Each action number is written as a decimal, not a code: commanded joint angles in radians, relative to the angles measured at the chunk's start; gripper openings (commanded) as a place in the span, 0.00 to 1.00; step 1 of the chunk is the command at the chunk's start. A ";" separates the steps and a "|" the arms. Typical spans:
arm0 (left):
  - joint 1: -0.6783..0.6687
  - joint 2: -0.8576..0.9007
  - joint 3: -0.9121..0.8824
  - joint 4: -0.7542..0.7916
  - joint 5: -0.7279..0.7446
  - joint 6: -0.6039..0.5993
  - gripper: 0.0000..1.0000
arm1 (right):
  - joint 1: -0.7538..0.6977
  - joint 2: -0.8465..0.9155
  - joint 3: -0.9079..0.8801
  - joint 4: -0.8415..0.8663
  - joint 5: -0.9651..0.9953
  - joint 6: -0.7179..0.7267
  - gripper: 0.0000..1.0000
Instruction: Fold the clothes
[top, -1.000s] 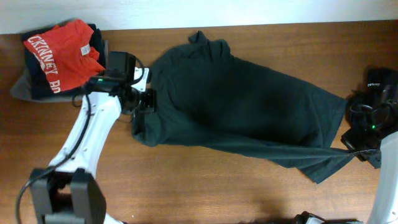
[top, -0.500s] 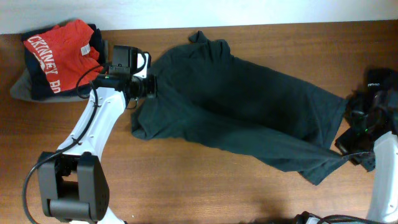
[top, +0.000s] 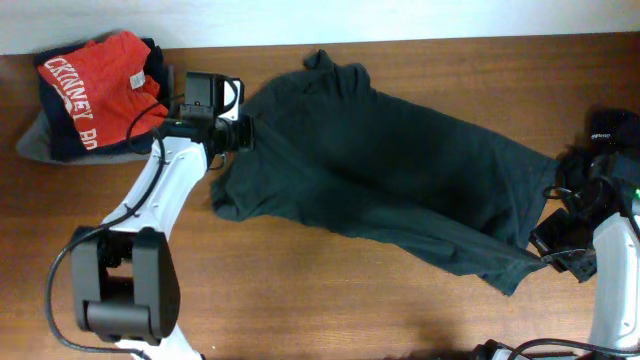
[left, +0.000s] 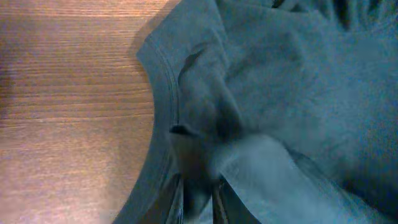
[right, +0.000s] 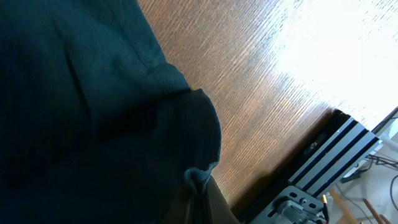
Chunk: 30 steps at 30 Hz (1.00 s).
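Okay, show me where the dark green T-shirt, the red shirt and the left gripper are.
dark green T-shirt (top: 390, 170), overhead view, middle of its body.
red shirt (top: 100, 82), overhead view, its front beside the white lettering.
left gripper (top: 244, 135), overhead view, between its fingertips at the T-shirt's edge.

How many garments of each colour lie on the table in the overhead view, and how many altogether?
red shirt: 1
dark green T-shirt, spread out: 1
navy garment under the red shirt: 1
grey garment at the stack's bottom: 1
black garment at the right edge: 1
Total: 5
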 joint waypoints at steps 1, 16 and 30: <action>0.001 0.027 0.014 0.010 -0.011 -0.002 0.17 | -0.008 -0.001 -0.005 0.011 0.064 0.062 0.04; 0.000 0.026 0.034 0.005 0.009 0.007 0.47 | -0.008 -0.001 0.016 0.098 0.101 0.080 0.99; -0.053 0.089 0.119 0.076 0.078 0.036 0.16 | -0.006 0.072 0.075 0.221 -0.264 -0.208 0.36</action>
